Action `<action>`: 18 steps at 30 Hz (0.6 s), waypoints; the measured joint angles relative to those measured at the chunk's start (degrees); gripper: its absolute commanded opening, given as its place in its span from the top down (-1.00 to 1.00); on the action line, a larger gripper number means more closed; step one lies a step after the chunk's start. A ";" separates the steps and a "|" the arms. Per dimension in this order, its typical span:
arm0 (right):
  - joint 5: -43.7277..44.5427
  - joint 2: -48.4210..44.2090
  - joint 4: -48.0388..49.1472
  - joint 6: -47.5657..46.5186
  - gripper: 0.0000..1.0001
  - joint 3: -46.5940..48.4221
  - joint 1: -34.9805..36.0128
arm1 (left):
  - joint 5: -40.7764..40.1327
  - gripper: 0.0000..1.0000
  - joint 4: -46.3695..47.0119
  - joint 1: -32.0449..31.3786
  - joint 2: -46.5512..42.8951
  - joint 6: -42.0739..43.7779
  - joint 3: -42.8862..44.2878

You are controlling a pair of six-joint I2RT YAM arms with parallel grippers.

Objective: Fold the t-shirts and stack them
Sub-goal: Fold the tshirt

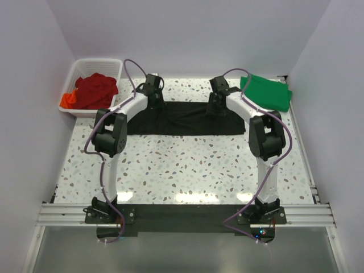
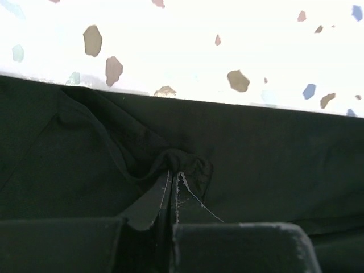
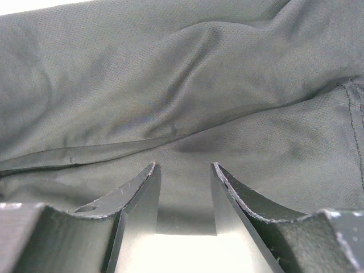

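The black t-shirt point(image 1: 182, 120) lies spread as a long band across the far middle of the table. My left gripper point(image 1: 154, 104) is at its left part, shut on a pinched-up fold of the black fabric point(image 2: 187, 162); the jaws point(image 2: 173, 172) meet with cloth bunched at their tips. My right gripper point(image 1: 215, 110) is at the shirt's right part. Its jaws point(image 3: 185, 166) are open, tips down over the black fabric point(image 3: 170, 85), which lies in loose folds beyond them. A folded green t-shirt point(image 1: 266, 92) lies at the back right. The dark red t-shirt point(image 1: 96, 90) and the orange t-shirt point(image 1: 69, 100) are in the basket.
The white slatted basket point(image 1: 116, 69) stands at the back left corner. White walls close in the table on the left, the back and the right. The speckled tabletop point(image 1: 182, 165) lies between the black shirt and the arm bases.
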 measured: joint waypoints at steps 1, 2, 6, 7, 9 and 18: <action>0.00 0.00 0.00 0.00 0.12 -0.02 0.00 | 0.00 1.00 0.35 0.00 -0.37 -0.02 -0.11; 0.00 0.00 0.00 0.00 0.12 -0.04 0.00 | -0.15 1.00 0.98 0.00 -0.85 -0.11 -0.50; -0.02 0.00 0.00 -0.02 0.11 -0.09 0.00 | -0.44 0.51 3.28 0.02 -2.93 -0.17 -3.04; -0.02 0.00 0.00 -0.02 0.11 -0.09 0.00 | -0.44 0.28 3.45 0.02 -2.95 -0.31 -3.06; -0.04 0.00 0.00 -0.02 0.12 -0.09 0.00 | -0.74 0.22 3.39 0.00 -2.91 -0.31 -3.04; -0.50 0.00 -0.02 -0.02 0.11 -0.07 0.00 | -2.12 0.16 7.21 0.02 -4.98 1.05 -7.56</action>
